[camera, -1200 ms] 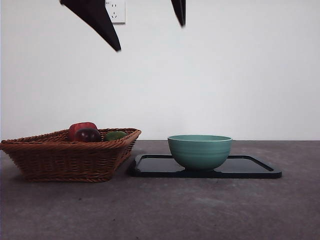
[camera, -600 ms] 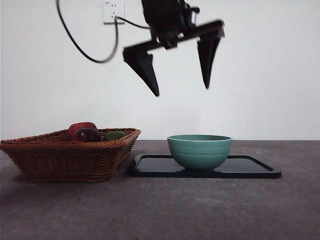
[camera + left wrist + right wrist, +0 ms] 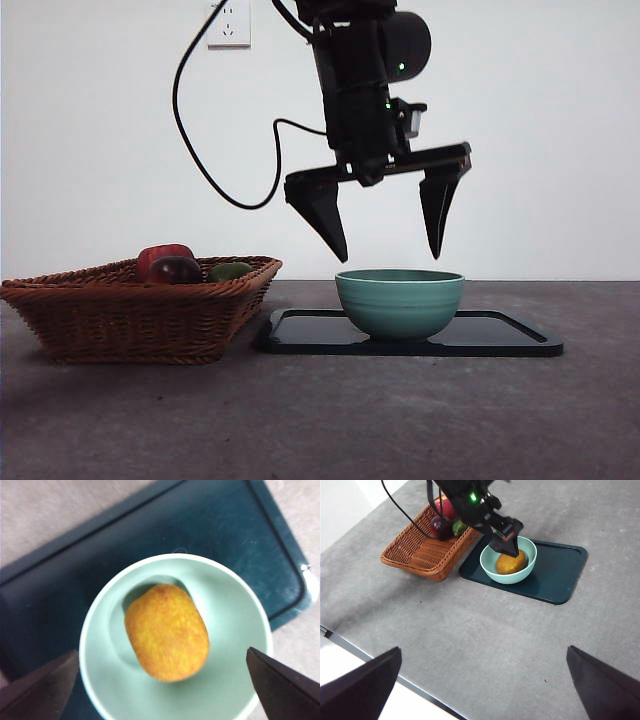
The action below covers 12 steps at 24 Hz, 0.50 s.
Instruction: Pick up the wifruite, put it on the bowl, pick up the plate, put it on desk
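**Orange fruit in the bowl, left gripper spread above it**

No brand, label or writing can be read anywhere. In the front view's centre, the left gripper [image 3: 388, 250] hangs just above the bowl [image 3: 399, 303], its two jaws spread wide, holding and touching nothing. One wifruite [image 3: 166, 632] lies inside the single bowl, which stands on one dark tray [image 3: 505, 340] on the desk [image 3: 320, 420]. At lower left, one wicker basket [image 3: 135, 315] holds three fruits: a red one [image 3: 160, 256], a dark purple one [image 3: 176, 270] and a green one [image 3: 231, 271]. The right gripper [image 3: 480, 690] waits high over the desk, jaws wide apart and empty.
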Available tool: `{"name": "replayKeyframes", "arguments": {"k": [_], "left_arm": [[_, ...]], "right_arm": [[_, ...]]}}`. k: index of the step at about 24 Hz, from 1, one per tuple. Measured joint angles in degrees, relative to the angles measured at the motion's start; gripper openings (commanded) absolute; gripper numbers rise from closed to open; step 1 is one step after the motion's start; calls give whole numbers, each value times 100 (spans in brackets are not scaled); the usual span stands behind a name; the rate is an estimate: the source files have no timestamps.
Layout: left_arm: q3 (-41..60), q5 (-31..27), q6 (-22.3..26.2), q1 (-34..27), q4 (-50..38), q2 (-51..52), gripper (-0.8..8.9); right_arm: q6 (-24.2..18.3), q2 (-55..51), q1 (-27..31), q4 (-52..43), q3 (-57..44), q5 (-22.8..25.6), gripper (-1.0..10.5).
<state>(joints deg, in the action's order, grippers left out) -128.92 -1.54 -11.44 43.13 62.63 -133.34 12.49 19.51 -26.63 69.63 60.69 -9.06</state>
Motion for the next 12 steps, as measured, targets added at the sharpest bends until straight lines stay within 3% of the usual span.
{"name": "replayKeyframes", "arguments": {"k": [8,12], "left_arm": [[-2,0,-4,83,-136,-142,608],[-2,0,-26,101,-164,-149,550]], "right_arm": [[0,0,0,9,0,0,550],[2,0,0,31,0,0,550]]}}
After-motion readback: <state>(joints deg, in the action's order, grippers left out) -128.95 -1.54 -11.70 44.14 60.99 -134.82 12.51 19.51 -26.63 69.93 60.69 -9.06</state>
